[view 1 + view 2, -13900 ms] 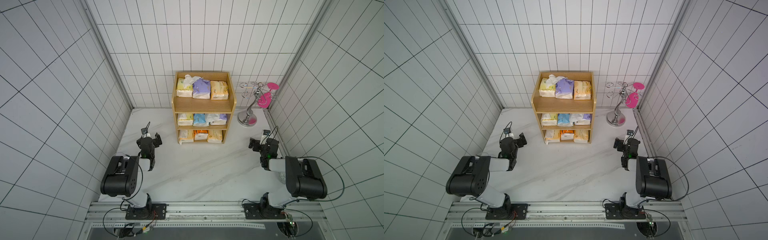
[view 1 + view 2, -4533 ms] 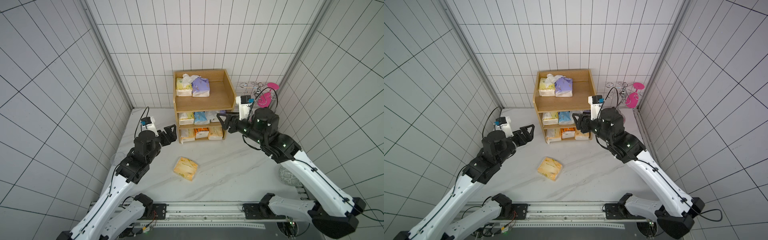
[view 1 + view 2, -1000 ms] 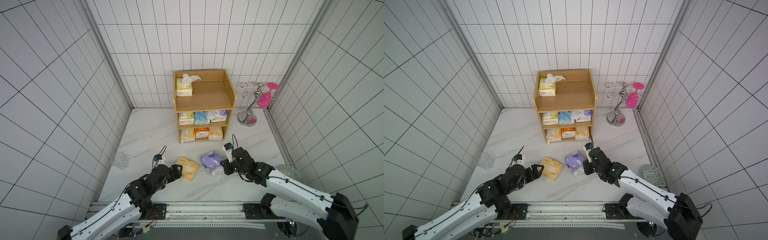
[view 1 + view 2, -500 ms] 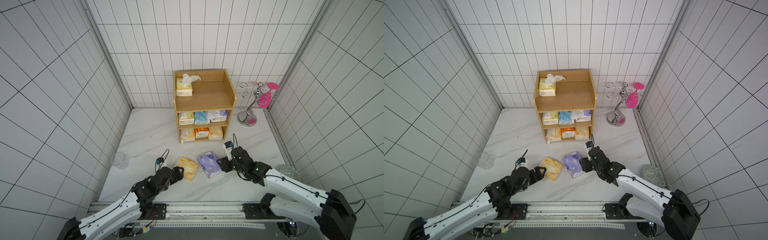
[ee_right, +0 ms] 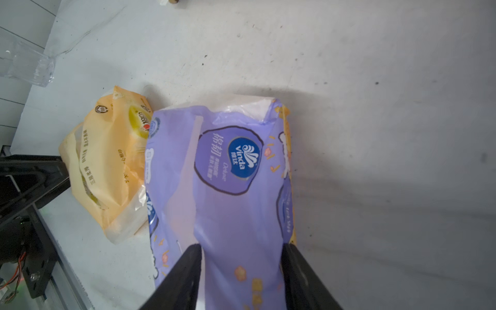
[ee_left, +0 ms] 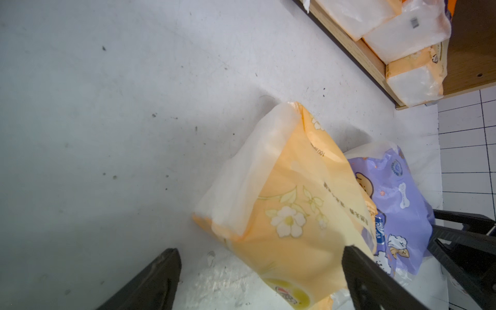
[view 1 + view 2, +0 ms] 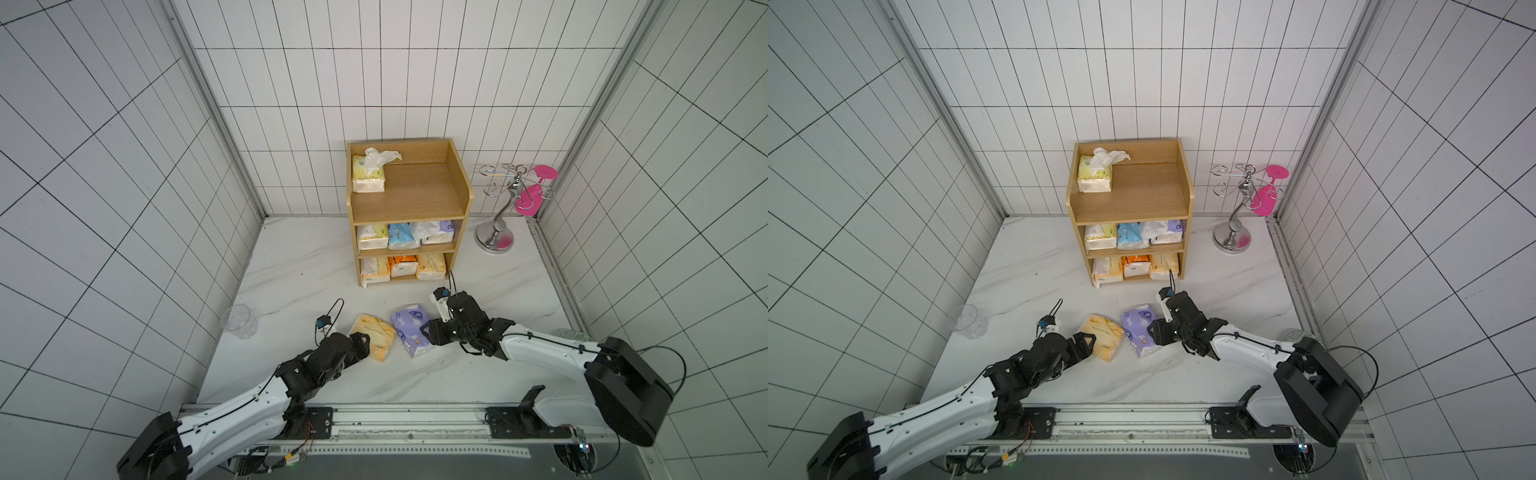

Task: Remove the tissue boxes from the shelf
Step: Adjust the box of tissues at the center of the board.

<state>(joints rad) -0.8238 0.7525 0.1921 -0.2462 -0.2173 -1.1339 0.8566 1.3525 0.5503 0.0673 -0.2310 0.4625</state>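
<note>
Two packs have left the top tier since the earliest view. The peach-orange soft plastic tissue pack (image 7: 374,337) and the purple soft plastic tissue pack (image 7: 409,334) now lie touching, side by side, on the white marble table (image 7: 291,266), nearer to you than the light-wood three-tier shelf (image 7: 457,178). Both arms have come forward from rest. Over the last second the purple pack has slid a little left, against the peach-orange one.

Your left gripper (image 6: 260,249) is spread wide at the near end of the peach-orange pack and holds nothing. The right gripper (image 5: 240,245) has its jaws part-way apart on either side of the purple pack's end. You cannot tell from these views whether they still pinch it, though the pack lies flat on the table.

By my reading you are two packs done, with seven left on the shelf.

- **Top tier:** one pale yellow pack (image 7: 368,179) at the left, with white tissue spilling out.
- **Middle tier:** three packs, which are pale yellow (image 7: 372,237), light blue (image 7: 401,236) and purple (image 7: 437,232) with white tissue bunched on it.
- **Bottom tier:** three packs, which are peach-orange (image 7: 375,270), bright orange (image 7: 403,266) and peach-orange (image 7: 431,266).

That makes nine packs: two pale yellow, two purple, three peach-orange, one light blue and one bright orange. You also have one shelf, one clear plastic cup (image 7: 239,322) at the table's left, and one silver stand (image 7: 496,237) to the right of the shelf, carrying one pink glass (image 7: 532,195).
</note>
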